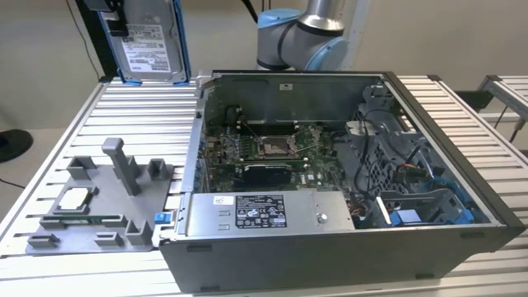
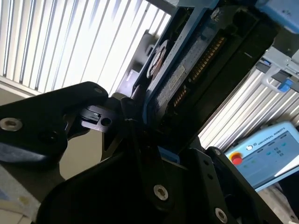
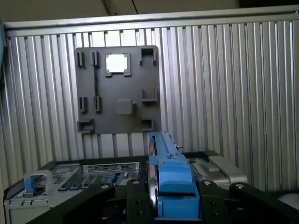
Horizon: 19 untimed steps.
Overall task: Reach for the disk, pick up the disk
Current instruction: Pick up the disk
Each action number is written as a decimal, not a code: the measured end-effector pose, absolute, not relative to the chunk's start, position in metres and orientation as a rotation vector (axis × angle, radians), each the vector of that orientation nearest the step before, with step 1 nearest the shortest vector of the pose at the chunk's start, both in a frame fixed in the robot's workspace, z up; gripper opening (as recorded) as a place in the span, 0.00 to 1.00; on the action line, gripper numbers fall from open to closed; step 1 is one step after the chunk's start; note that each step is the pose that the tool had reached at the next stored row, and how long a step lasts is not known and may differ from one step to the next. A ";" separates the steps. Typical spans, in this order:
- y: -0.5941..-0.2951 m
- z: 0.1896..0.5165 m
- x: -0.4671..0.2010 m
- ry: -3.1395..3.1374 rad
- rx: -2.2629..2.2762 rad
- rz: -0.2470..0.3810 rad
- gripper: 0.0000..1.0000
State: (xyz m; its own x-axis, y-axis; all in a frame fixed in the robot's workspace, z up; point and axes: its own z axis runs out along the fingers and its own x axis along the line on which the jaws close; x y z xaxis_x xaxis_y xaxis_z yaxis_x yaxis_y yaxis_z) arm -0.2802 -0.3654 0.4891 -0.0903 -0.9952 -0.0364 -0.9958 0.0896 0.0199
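At the exterior view's upper left, the flat silver-grey metal disk (image 1: 153, 49), white-labelled and framed by a blue plastic bracket, is held upright, apart from the open grey computer case (image 1: 330, 247). Second wrist view: disk (image 2: 180, 77) seated between black jaws. First wrist view: black gripper (image 3: 174, 204) clamped on the disk's blue bracket.

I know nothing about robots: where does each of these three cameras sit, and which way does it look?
Exterior view: off the arm, raised, looking down on the open computer case and slatted table; the arm's joints show.
First wrist view: on the arm, looking down past the pincer onto the grey tray.
Second wrist view: on the arm, looking closely along the pincer.
All three share the disk, clamped in the pincer.
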 end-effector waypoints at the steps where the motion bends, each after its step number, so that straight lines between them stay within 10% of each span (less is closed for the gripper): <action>1: -0.365 0.489 -0.277 2.309 -2.110 0.062 0.00; 19: -0.365 0.489 -0.225 2.310 -2.111 0.064 0.00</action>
State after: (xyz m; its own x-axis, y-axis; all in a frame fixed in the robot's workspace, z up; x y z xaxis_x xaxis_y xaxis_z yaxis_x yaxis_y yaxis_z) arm -0.2245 -0.3654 0.4891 -0.0904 -0.9953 -0.0361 -0.9957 0.0896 0.0222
